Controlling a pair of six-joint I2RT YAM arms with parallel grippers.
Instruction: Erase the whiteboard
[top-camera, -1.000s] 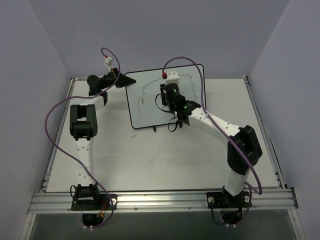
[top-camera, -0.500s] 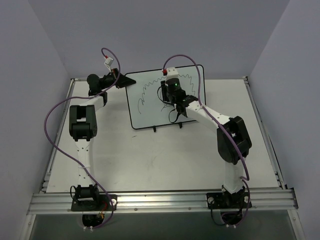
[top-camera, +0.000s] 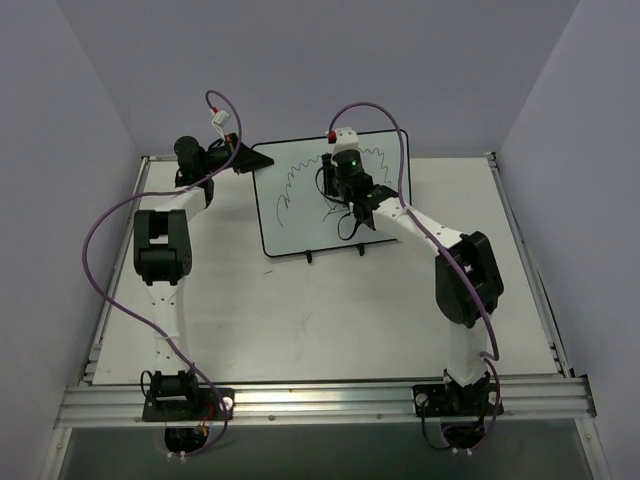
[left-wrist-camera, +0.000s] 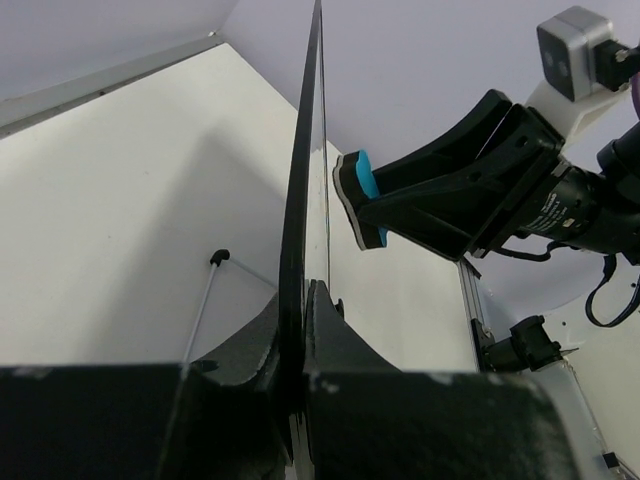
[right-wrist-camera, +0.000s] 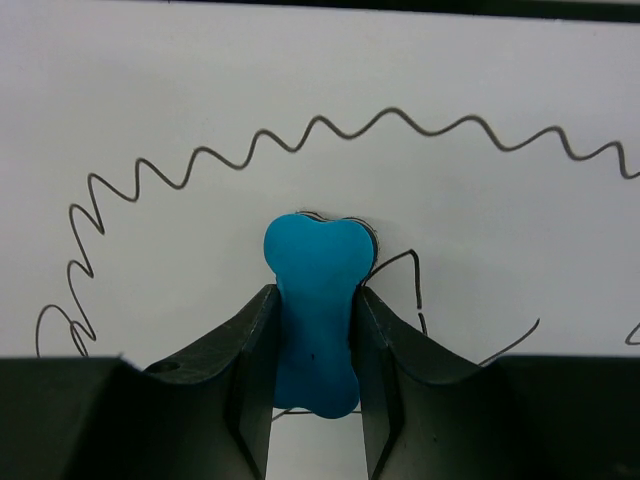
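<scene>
Right gripper (right-wrist-camera: 316, 292) pinching blue eraser (right-wrist-camera: 315, 250) just beside whiteboard (right-wrist-camera: 480, 220); left gripper (left-wrist-camera: 303, 300) clamping its left edge. Scribbles (right-wrist-camera: 390, 109) intact, wiping yet undone.

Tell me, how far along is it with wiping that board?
Set-up is done: the left tool clamps the whiteboard by its edge, holding it upright. In hand: the right tool grips the blue eraser at the board's face. Left: nearly everything; the zigzag scribble looks unwiped.

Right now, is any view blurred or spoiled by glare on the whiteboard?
Top external: evenly lit, whiteboard free of glare. Right wrist: scribble and blue eraser crisp, no glare. Left wrist: close fingers dark and soft; whiteboard seen edge-on.
</scene>
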